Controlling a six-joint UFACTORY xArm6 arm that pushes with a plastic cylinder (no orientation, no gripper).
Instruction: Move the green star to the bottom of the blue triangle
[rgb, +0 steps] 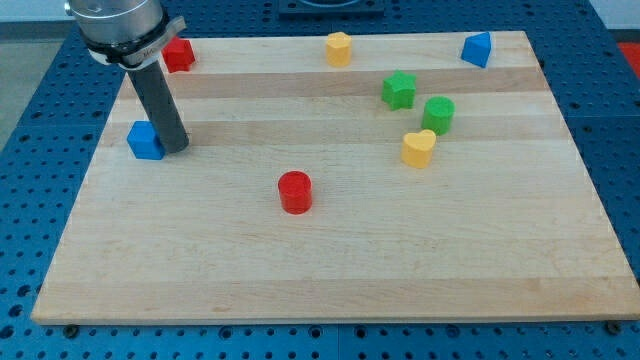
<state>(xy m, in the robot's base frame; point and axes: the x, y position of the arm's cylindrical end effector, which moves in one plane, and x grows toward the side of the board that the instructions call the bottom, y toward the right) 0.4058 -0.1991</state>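
The green star (398, 90) lies on the wooden board (330, 270) right of centre, near the view's top. The blue triangle (477, 48) sits at the top right corner, up and to the right of the star. My tip (175, 148) is at the view's left, touching the right side of a blue cube (145, 141), far from the star and the triangle.
A green cylinder (438, 114) and a yellow heart (419, 148) lie just below and right of the star. A yellow hexagon (339, 48) is at top centre, a red block (179, 54) at top left, and a red cylinder (295, 192) at centre.
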